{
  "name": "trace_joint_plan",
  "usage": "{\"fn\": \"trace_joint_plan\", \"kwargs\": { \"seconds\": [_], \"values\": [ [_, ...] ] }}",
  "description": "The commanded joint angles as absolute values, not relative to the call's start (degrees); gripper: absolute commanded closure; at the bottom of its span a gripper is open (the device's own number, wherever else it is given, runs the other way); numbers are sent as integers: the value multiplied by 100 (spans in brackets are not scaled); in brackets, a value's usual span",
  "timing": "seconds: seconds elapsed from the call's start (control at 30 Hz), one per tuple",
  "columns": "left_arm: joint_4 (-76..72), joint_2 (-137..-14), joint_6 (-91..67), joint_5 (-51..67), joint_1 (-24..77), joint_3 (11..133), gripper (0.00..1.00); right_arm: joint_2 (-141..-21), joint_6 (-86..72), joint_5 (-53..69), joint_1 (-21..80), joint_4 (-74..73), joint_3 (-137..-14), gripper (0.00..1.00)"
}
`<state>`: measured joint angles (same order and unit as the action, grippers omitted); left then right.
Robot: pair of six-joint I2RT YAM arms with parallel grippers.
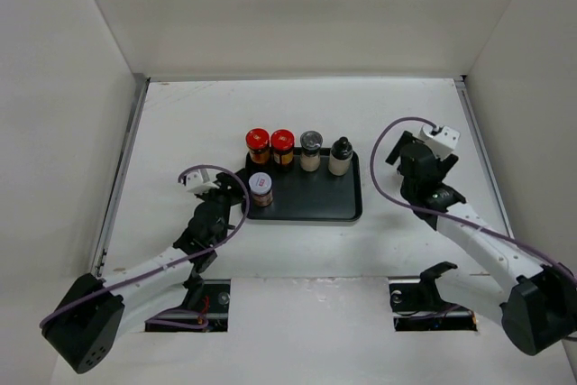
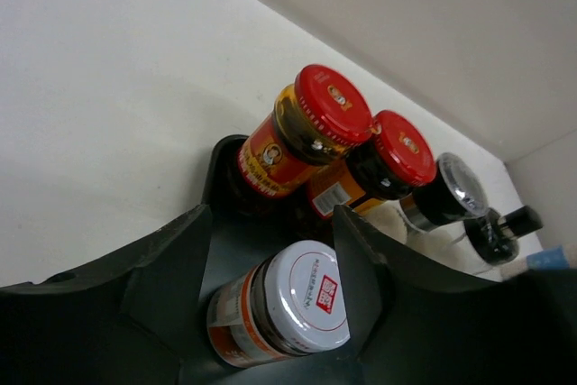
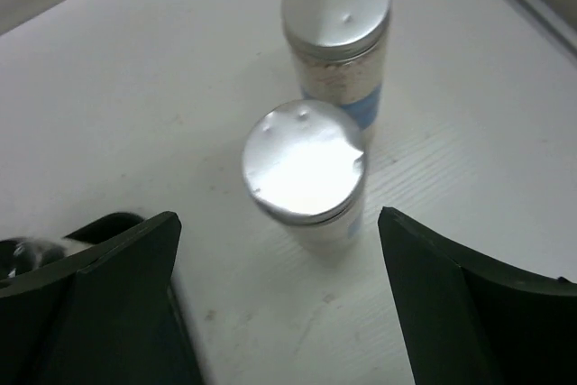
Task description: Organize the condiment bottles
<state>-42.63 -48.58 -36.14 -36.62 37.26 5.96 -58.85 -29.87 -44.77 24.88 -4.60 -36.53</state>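
Observation:
A black tray [image 1: 347, 209] holds two red-lidded jars [image 1: 258, 145] [image 1: 282, 147], a grey-lidded jar [image 1: 311, 151] and a black-knobbed bottle [image 1: 340, 156] in a back row. The red-labelled, white-lidded jar [image 1: 261, 188] stands at the tray's front left. My left gripper [image 2: 270, 214] is part open near that jar [image 2: 288, 308], holding nothing. The red-lidded jars [image 2: 311, 128] [image 2: 388, 160] stand just beyond it. My right gripper [image 3: 279, 215] is open above two white shakers with silver lids [image 3: 304, 169] [image 3: 338, 29] on the table. The shakers are hidden in the top view.
White walls enclose the table on the left, back and right. The right arm [image 1: 469, 232] reaches along the right side, right of the tray. The tray's front right part [image 1: 315, 200] is bare. Two dark openings lie at the near edge by the arm bases.

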Motion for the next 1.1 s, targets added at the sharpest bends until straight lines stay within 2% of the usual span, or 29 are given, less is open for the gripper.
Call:
{"fn": "trace_joint_plan", "kwargs": {
  "seconds": [0.0, 0.17, 0.27, 0.37, 0.43, 0.57, 0.67, 0.87, 0.97, 1.07],
  "values": [
    [-4694, -4984, -3489, -3524, 3757, 633, 45, -5975, -2620, -4510, 2019, -528, -3823, 0],
    [-4746, -5071, -3489, -3577, 3801, 659, 43, -6459, -2470, -3517, 1701, -167, -4121, 0],
    [-4746, -5028, -3489, -3577, 3810, 633, 42, -6837, -2321, -3506, 1587, -176, -4385, 2],
    [-4746, -5079, -3507, -3665, 3801, 624, 42, -7022, -2347, -3603, 1446, -18, -4395, 9],
    [-4772, -5194, -3507, -3709, 3801, 624, 42, -7075, -2355, -3630, 1428, 70, -4342, 22],
    [-4781, -5054, -3507, -3718, 3810, 589, 42, -6971, -2303, -3665, 1428, 413, -4114, 40],
    [-4790, -5176, -3507, -3709, 3810, 606, 42, -6480, -2242, -3796, 1533, 326, -4061, 45],
    [-4808, -5062, -3533, -3718, 3731, 554, 40, -5441, -2267, -4227, 2893, -622, -4253, 46],
    [-4878, -5422, -3551, -3674, 3722, 624, 38, -5641, -2609, -4210, 3807, -835, -4517, 45],
    [-4887, -5327, -3551, -3700, 3713, 607, 37, -6264, -2655, -4201, 4607, -380, -4815, 45]
  ]
}}
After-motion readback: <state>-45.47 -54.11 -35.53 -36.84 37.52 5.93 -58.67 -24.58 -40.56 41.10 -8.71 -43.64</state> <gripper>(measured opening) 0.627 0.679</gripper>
